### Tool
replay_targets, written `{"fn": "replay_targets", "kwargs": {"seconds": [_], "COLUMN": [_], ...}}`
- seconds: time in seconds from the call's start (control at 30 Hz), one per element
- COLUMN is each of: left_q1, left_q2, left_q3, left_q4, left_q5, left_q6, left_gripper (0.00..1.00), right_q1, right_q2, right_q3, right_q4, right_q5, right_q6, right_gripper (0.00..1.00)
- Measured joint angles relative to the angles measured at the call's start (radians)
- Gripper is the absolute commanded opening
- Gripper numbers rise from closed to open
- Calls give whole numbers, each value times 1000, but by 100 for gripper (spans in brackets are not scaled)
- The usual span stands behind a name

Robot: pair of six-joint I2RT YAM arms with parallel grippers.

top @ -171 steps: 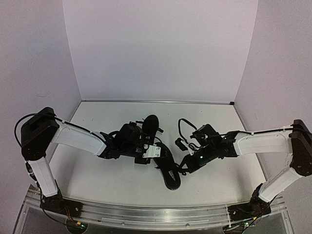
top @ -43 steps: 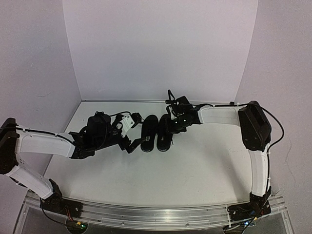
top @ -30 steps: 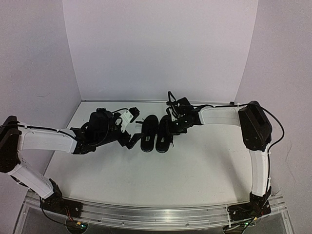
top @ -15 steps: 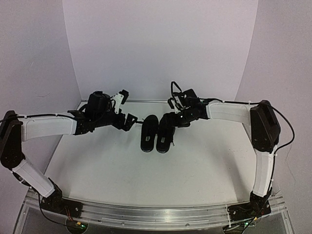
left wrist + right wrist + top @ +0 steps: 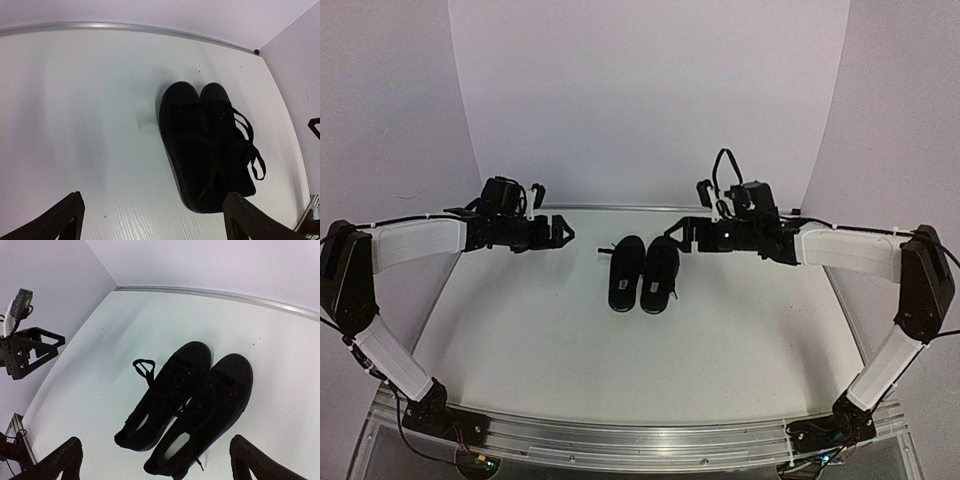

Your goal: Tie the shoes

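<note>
Top external: shoes (image 5: 658, 275) side by side

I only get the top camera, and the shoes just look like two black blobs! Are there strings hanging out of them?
Observer: Yes. The left wrist view shows the shoes up close. The one farther from that camera has laces spilling off its outer side onto the table in loose loops.
Operator: What about the other shoe?
Observer: In the right wrist view, a lace loop lies flat on the table along that shoe's outer side.
Operator: Are the jaws holding any string?
Observer: No. The wrist views show the left gripper and the right gripper with jaws spread wide, gripping nothing.
</note>
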State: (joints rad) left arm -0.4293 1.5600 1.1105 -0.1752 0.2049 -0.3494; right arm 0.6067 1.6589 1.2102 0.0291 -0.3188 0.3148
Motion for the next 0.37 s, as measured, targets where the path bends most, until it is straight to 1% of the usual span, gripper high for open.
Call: {"fn": "replay_targets", "kwargs": {"seconds": [0.17, 0.27, 0.37], "left_q1": [-7, -7, -7], "left_q2": [-9, -9, -9], "left_q3": [-130, -203, -229], "left_q4": [-15, -16, -15], "left_q5": [0, 0, -1], "left_q6": [-63, -93, -106], "left_gripper": [100, 100, 100], "right_q1": [0, 0, 0], "right_q2": [-6, -6, -6], "right_q3": [-231, -323, -369], "right_q4": [145, 215, 267], "right_q5": [-33, -48, -61], "right_q6": [77, 121, 151], "right_gripper": [98, 98, 98]}}
